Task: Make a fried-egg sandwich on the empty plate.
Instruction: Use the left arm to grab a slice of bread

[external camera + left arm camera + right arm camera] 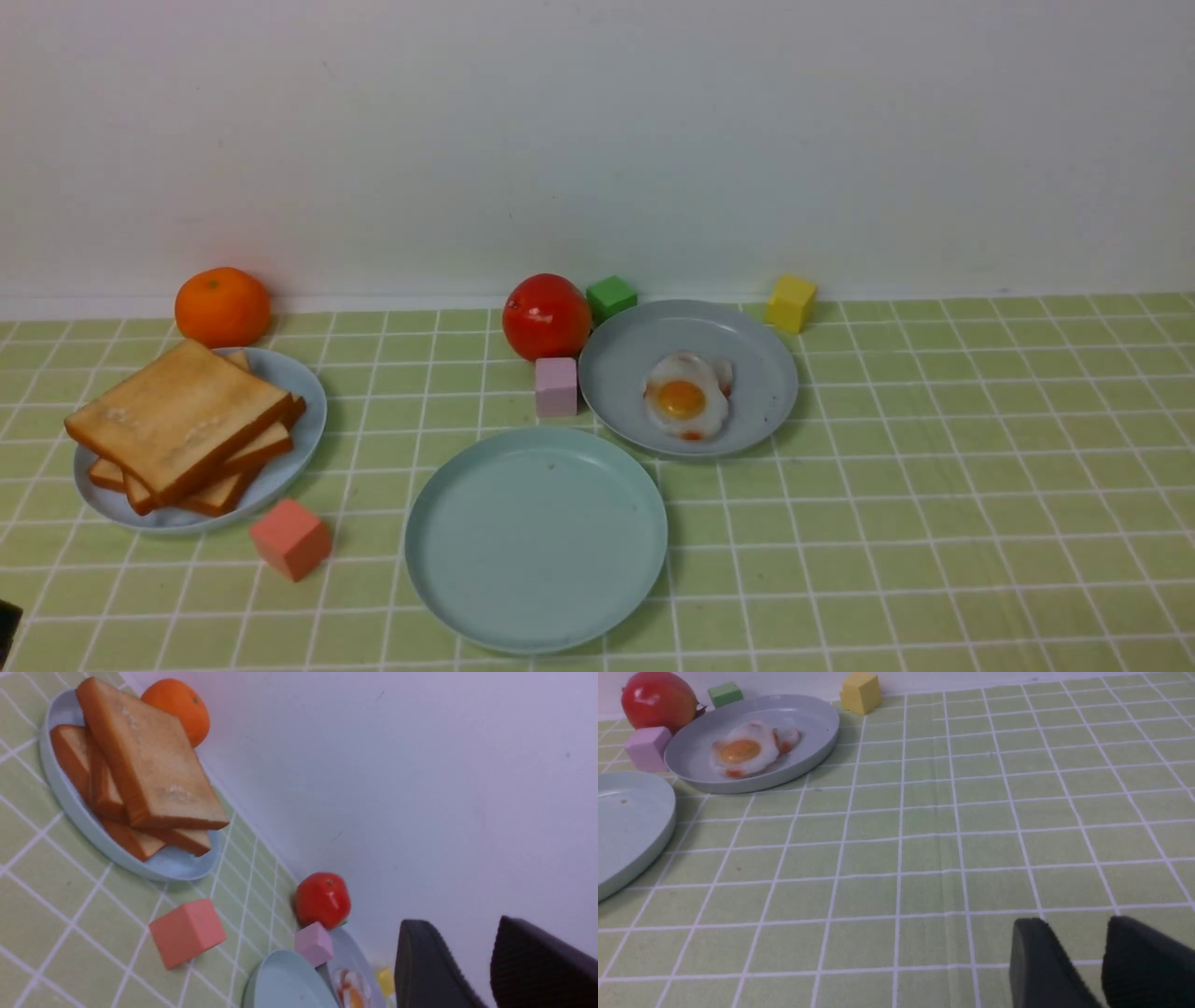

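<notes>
Left gripper [486, 970] moving, right gripper [1099, 970] standing by: both parted, holding nothing.
Teal empty plate [537, 537] bare; toast stack [177, 420] at its 10 o'clock, fried egg [686, 397] at 1 o'clock. Risk: glossy egg may slip; stacked slices may lift together.

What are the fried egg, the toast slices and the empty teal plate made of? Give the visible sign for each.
Fried egg: likely soft plastic or rubber; the white is glossy and catches highlights.
Toast slices: probably foam or matte plastic; even colour, clean square edges, no shine.
Empty plate: seemingly plastic, satin finish; uniform pale teal, low moulded rim.
</notes>
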Robot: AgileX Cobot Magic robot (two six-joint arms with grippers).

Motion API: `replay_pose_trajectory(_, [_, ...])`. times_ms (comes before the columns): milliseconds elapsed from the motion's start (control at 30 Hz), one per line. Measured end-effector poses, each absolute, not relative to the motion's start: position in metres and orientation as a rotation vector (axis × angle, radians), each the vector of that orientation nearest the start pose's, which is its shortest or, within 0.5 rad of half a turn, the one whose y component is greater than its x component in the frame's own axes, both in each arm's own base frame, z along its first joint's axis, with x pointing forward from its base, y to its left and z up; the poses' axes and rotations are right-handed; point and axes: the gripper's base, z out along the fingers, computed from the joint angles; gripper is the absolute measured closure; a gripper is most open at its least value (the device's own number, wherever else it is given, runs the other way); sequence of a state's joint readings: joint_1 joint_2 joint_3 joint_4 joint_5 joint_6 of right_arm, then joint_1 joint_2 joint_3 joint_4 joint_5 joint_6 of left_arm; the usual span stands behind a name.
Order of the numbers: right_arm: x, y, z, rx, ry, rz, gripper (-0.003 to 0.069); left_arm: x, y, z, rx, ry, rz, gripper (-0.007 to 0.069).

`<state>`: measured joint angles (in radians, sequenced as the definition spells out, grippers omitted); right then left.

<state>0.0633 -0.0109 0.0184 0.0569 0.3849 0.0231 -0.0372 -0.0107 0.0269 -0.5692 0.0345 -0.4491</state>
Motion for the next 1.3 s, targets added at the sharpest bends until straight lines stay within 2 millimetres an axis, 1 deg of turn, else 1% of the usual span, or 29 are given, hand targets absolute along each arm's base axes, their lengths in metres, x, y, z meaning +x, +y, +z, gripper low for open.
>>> replay_pose_trajectory(33, [0.052, 0.005, 0.173, -0.003, 1.877, 0.116, 0.0427, 0.056, -0.004, 0.203, -0.734, 1.416, -0.851, 0.0391])
replay_pose_trajectory(133, [0.052, 0.005, 0.173, -0.003, 1.877, 0.116, 0.0427, 0.051, -0.009, 0.227, -0.640, 1.455, -0.843, 0.0424])
replay_pose_trajectory(200, [0.052, 0.005, 0.173, -0.003, 1.877, 0.116, 0.0427, 0.047, -0.012, 0.246, -0.546, 1.494, -0.797, 0.0482])
replay_pose_trajectory(233, [0.052, 0.005, 0.173, -0.003, 1.877, 0.116, 0.0427, 0.048, -0.015, 0.258, -0.493, 1.548, -0.760, 0.0524])
replay_pose_trajectory(300, [0.052, 0.005, 0.173, -0.003, 1.877, 0.116, 0.0427, 0.051, -0.019, 0.275, -0.401, 1.645, -0.704, 0.0589])
replay_pose_trajectory(333, [0.052, 0.005, 0.173, -0.003, 1.877, 0.116, 0.0427, 0.052, -0.019, 0.277, -0.400, 1.657, -0.705, 0.0589])
replay_pose_trajectory(367, [0.052, 0.005, 0.173, -0.003, 1.877, 0.116, 0.0427, 0.060, -0.024, 0.290, -0.299, 1.780, -0.658, 0.0638])
replay_pose_trajectory(400, [0.052, 0.005, 0.173, -0.003, 1.877, 0.116, 0.0427, 0.060, -0.025, 0.293, -0.278, 1.797, -0.654, 0.0638])
replay_pose_trajectory(433, [0.052, 0.005, 0.173, -0.003, 1.877, 0.116, 0.0427, 0.070, -0.032, 0.304, -0.153, 1.925, -0.633, 0.0638])
replay_pose_trajectory(467, [0.052, 0.005, 0.173, -0.003, 1.877, 0.116, 0.0427, 0.072, -0.034, 0.309, -0.097, 1.972, -0.625, 0.0638])
replay_pose_trajectory(500, [0.052, 0.005, 0.173, -0.002, 1.874, 0.117, 0.0426, 0.078, -0.039, 0.315, -0.014, 2.063, -0.620, 0.0638])
replay_pose_trajectory(533, [0.052, 0.005, 0.173, -0.002, 1.873, 0.117, 0.0425, 0.079, -0.041, 0.314, -0.003, 2.076, -0.626, 0.0638])
replay_pose_trajectory(567, [0.052, 0.006, 0.174, 0.017, 1.862, 0.139, 0.0423, 0.089, -0.046, 0.319, 0.086, 2.199, -0.606, 0.0638])
replay_pose_trajectory(600, [0.053, 0.007, 0.175, 0.076, 1.848, 0.207, 0.0421, 0.098, -0.050, 0.323, 0.145, 2.290, -0.581, 0.0638])
replay_pose_trajectory(633, [0.053, 0.007, 0.175, 0.082, 1.844, 0.211, 0.0421, 0.100, -0.051, 0.322, 0.147, 2.301, -0.582, 0.0638])
replay_pose_trajectory(667, [0.054, 0.009, 0.177, 0.172, 1.807, 0.313, 0.0421, 0.113, -0.056, 0.323, 0.199, 2.390, -0.545, 0.0638])
replay_pose_trajectory(733, [0.055, 0.010, 0.182, 0.276, 1.743, 0.426, 0.0421, 0.127, -0.060, 0.324, 0.222, 2.442, -0.518, 0.0638])
replay_pose_trajectory(833, [0.056, 0.009, 0.193, 0.433, 1.603, 0.590, 0.0421, 0.155, -0.066, 0.320, 0.218, 2.486, -0.481, 0.0638])
replay_pose_trajectory(867, [0.056, 0.009, 0.193, 0.440, 1.602, 0.598, 0.0421, 0.157, -0.067, 0.320, 0.216, 2.481, -0.478, 0.0638])
replay_pose_trajectory(900, [0.056, 0.009, 0.195, 0.493, 1.567, 0.654, 0.0425, 0.169, -0.068, 0.318, 0.211, 2.480, -0.458, 0.0638])
replay_pose_trajectory(933, [0.056, 0.009, 0.196, 0.495, 1.564, 0.657, 0.0426, 0.172, -0.069, 0.317, 0.210, 2.486, -0.453, 0.0638])
replay_pose_trajectory(967, [0.055, 0.010, 0.201, 0.495, 1.576, 0.682, 0.0449, 0.185, -0.070, 0.313, 0.213, 2.485, -0.413, 0.0638])
replay_pose_trajectory(1033, [0.050, 0.016, 0.219, 0.413, 1.633, 0.698, 0.0510, 0.206, -0.068, 0.306, 0.179, 2.508, -0.346, 0.0638])
replay_pose_trajectory(1067, [0.047, 0.019, 0.230, 0.352, 1.667, 0.689, 0.0540, 0.213, -0.066, 0.305, 0.166, 2.518, -0.325, 0.0638])
replay_pose_trajectory(1133, [0.040, 0.026, 0.262, 0.177, 1.760, 0.655, 0.0622, 0.236, -0.059, 0.294, 0.102, 2.576, -0.271, 0.0638])
replay_pose_trajectory(1167, [0.037, 0.028, 0.279, 0.082, 1.810, 0.627, 0.0653, 0.246, -0.055, 0.292, 0.083, 2.588, -0.252, 0.0638])
replay_pose_trajectory(1233, [0.033, 0.033, 0.313, -0.101, 1.921, 0.570, 0.0670, 0.272, -0.046, 0.281, 0.040, 2.625, -0.206, 0.0638])
replay_pose_trajectory(1267, [0.031, 0.034, 0.326, -0.158, 1.934, 0.544, 0.0670, 0.280, -0.042, 0.280, 0.038, 2.620, -0.187, 0.0638])
replay_pose_trajectory(1300, [0.031, 0.035, 0.339, -0.231, 1.978, 0.521, 0.0669, 0.290, -0.038, 0.274, 0.038, 2.632, -0.167, 0.0638])
